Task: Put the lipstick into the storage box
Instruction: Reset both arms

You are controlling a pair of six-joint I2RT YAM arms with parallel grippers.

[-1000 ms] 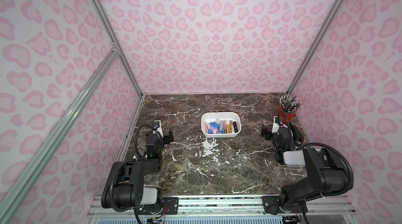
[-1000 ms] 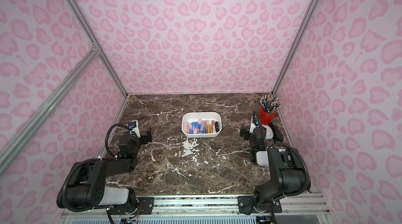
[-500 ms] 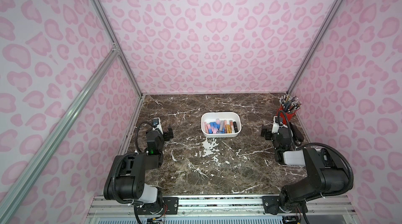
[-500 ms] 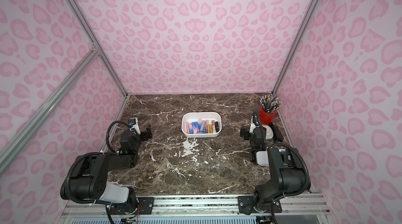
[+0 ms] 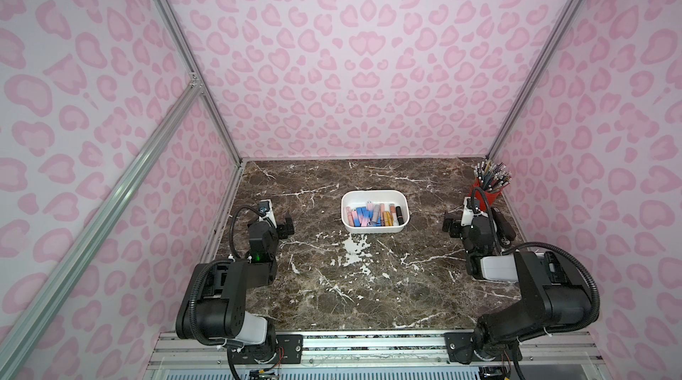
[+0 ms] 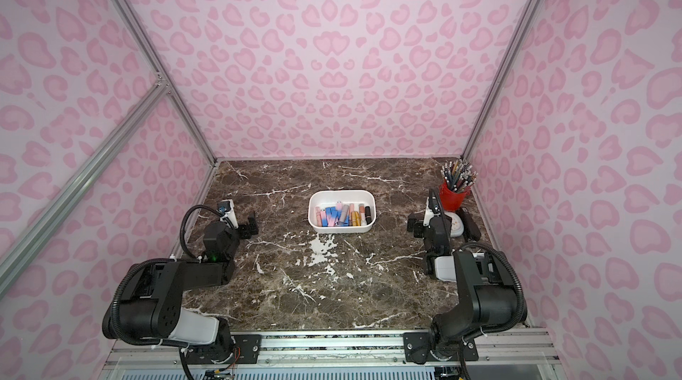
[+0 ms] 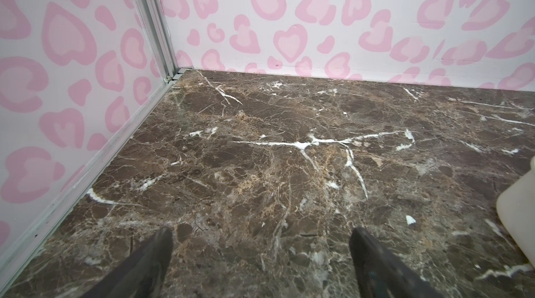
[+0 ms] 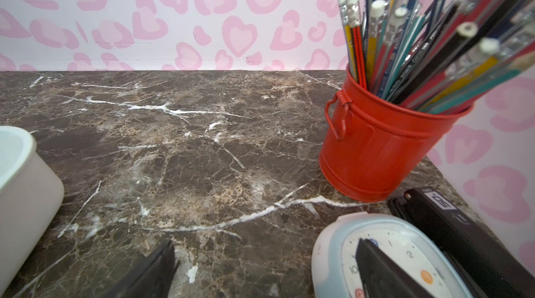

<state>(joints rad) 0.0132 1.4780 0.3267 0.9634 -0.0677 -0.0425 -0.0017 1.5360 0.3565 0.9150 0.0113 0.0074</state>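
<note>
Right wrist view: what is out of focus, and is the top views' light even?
In the right wrist view, the nearest pencils and the storage box rim are blurred, while the red pencil bucket is sharp; in both top views, the light is even and shadows are soft.

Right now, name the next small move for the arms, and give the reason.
Probably just park both arms. The lipsticks in view all lie inside the storage box, and none shows on the marble tabletop. The left gripper and right gripper are open and empty.
</note>
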